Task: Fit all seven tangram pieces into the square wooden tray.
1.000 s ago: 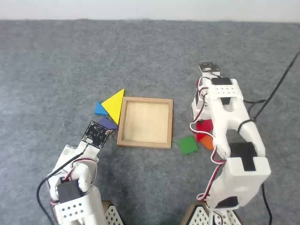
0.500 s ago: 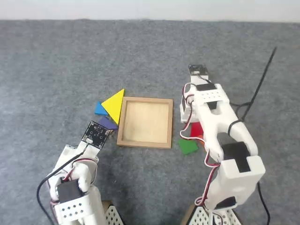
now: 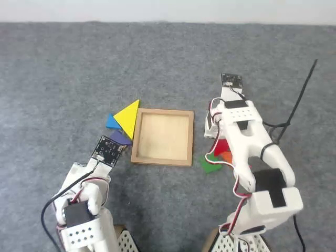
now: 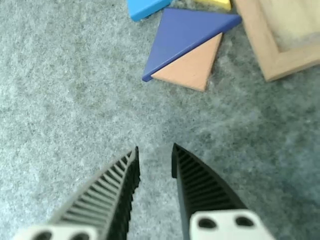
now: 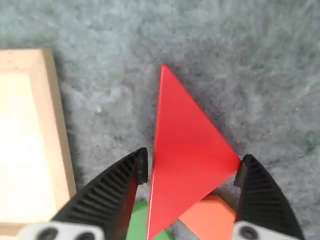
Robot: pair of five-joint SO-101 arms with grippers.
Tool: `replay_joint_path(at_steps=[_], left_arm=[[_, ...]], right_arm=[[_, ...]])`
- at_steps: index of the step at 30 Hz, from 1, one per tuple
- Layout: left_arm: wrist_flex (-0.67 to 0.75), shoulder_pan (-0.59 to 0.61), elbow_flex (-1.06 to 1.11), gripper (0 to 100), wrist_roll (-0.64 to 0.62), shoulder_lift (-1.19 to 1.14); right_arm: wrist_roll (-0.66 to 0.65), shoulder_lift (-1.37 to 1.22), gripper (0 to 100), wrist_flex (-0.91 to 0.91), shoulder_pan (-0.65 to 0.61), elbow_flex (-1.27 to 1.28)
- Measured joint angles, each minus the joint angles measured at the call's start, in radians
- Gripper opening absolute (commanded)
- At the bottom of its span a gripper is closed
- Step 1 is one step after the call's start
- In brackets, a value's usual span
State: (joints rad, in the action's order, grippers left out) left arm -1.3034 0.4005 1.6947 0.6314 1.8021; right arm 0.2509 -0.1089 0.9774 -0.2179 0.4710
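Note:
The square wooden tray lies mid-table with nothing in it. By its left edge lie a yellow triangle, a blue piece and a purple triangle. In the left wrist view the purple triangle rests against a tan triangle, and my left gripper hovers short of it, slightly open and holding nothing. My right gripper is open with a finger on each side of the red triangle. An orange piece and a green piece lie just in front of the red one.
Grey carpet covers the table. The tray's right rim runs close beside the red triangle. The right arm hangs over the red, orange and green pieces. A black cable trails off to the right.
The right arm swung toward the tray, then back a little, and now covers more of the green piece. The left arm has not moved.

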Motion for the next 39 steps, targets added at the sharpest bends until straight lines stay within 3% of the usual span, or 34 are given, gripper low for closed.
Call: replay_joint_path(at_steps=[4,23,27,34,39], left_arm=[[0.000,0.000,0.000,11,0.000,0.000],[0.000,0.005,0.000,11,0.000,0.000],[0.000,0.005,0.000,11,0.000,0.000],[0.000,0.005,0.000,11,0.000,0.000],[0.000,0.005,0.000,11,0.000,0.000]], right_arm=[[-0.005,0.048,40.7,-0.017,-0.012,0.040],[-0.008,-0.083,40.5,-0.058,0.005,-0.017],[-0.095,-0.083,40.4,-0.058,0.000,-0.031],[-0.144,-0.084,25.1,-0.058,0.002,-0.032],[-0.146,-0.084,37.4,-0.043,0.002,-0.032]])
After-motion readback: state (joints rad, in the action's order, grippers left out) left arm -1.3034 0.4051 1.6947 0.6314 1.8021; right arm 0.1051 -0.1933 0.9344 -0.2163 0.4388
